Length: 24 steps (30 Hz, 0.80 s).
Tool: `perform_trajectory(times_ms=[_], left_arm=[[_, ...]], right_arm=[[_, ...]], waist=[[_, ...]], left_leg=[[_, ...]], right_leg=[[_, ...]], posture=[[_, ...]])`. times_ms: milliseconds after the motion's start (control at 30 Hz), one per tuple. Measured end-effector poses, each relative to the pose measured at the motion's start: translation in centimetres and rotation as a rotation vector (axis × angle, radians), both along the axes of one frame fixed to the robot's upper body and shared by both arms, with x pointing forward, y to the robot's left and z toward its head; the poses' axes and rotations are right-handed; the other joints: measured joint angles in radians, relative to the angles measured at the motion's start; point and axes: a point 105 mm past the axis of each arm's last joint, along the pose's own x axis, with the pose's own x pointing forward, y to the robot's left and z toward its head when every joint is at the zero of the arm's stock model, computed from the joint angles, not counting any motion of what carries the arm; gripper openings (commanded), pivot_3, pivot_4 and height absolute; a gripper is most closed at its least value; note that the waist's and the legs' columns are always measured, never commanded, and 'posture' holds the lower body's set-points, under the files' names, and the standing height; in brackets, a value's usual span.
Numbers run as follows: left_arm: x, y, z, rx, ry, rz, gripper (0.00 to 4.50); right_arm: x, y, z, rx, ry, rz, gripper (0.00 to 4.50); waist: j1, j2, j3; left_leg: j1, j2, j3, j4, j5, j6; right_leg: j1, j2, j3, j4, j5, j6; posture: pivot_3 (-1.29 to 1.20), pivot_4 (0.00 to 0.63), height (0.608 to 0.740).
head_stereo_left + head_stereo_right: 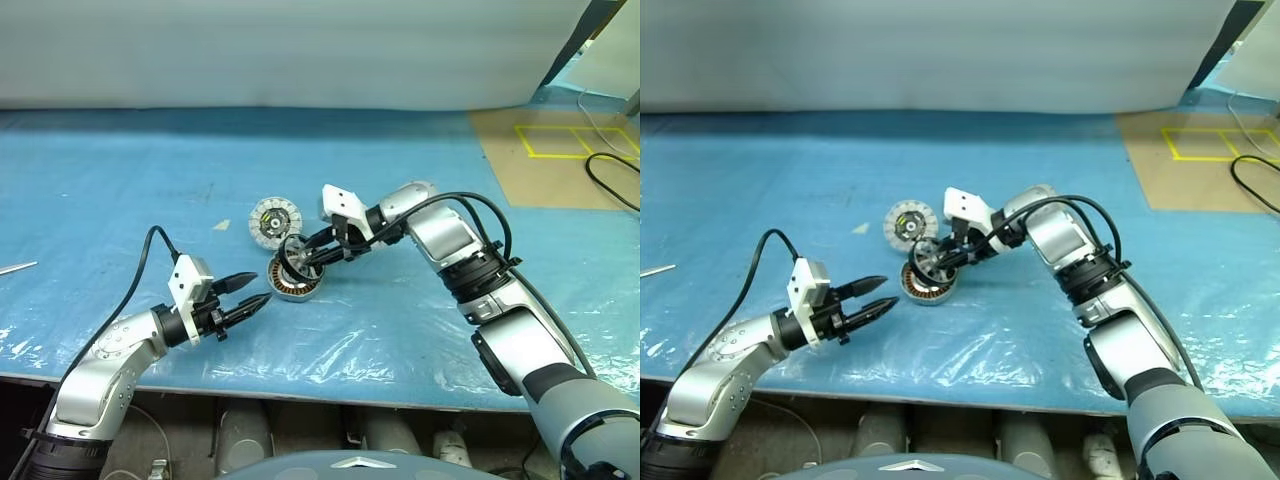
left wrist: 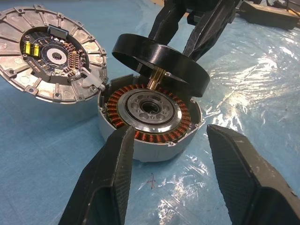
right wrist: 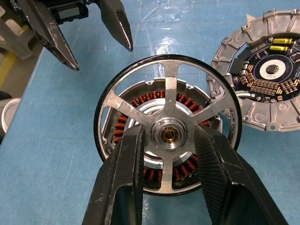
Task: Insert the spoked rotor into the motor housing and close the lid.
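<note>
The right gripper [image 3: 168, 140] was clamped on the small black wheel with silvery metal spokes and a brass-tinted hub, the spoked rotor [image 3: 168, 136], its two black fingers pinching either side of the hub. And there it hung, just above the short round metal cup ringed with copper-brown windings, the motor housing [image 2: 150, 115], tilted a little, not seated inside; the left wrist view showed a gap between the rotor's black rim and the housing's top edge, with a thin brass shaft pointing down toward the silvery centre. The housing stood upright on the crinkled blue plastic sheet [image 1: 120, 180] that covered the table. Right behind it, touching or very nearly touching its wall, lay the round metal disc with pale segments around a circuit board of small yellow and copper parts, the lid [image 2: 51, 54], that board face turned up. The left gripper [image 1: 258, 292] hovered near the housing on the robot's left, fingers spread apart and holding nothing, tips aimed at the housing without reaching it. Off to the far right, a brown board [image 1: 550, 165] marked with yellow tape lines sat at the table's corner, and a black cable [image 1: 612, 180] curled over it.
</note>
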Motion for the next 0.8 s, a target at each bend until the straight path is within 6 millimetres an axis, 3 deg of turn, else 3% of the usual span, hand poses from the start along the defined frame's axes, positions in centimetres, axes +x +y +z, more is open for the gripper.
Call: perform_trajectory(times_ms=[400,433,567,800], left_arm=[[-0.11,0.02,-0.18,0.000,0.007,0.002,2.59],[-0.11,0.01,-0.17,0.000,0.007,0.002,2.59],[-0.06,-0.02,-0.11,0.000,0.005,0.000,2.59],[0.03,-0.01,-0.10,0.000,0.004,0.000,2.59]], right_arm=[[-0.35,-0.20,-0.47,-0.031,-0.001,0.028,1.53],[-0.34,-0.17,-0.50,-0.031,-0.004,0.028,1.99],[-0.21,-0.18,-0.78,-0.042,-0.015,0.016,3.15],[-0.17,-0.21,-0.86,-0.044,-0.004,0.003,3.15]], waist=[[0.002,0.000,0.000],[0.002,0.000,0.000],[0.001,0.000,0.000],[0.001,0.000,0.000]], left_leg=[[0.000,0.000,0.000,0.000,0.000,0.000],[0.000,0.000,0.000,0.000,0.000,0.000],[0.000,0.000,0.000,0.000,0.000,0.000],[0.000,0.000,0.000,0.000,0.000,0.000]], right_leg=[[0.000,0.000,0.000,0.000,0.000,0.000],[0.000,0.000,0.000,0.000,0.000,0.000],[0.000,0.000,0.000,0.000,0.000,0.000],[0.000,0.000,0.000,0.000,0.000,0.000]], posture=[[0.00,0.150,0.740],[0.00,0.150,0.740],[0.00,0.150,0.740],[0.00,0.150,0.740]])
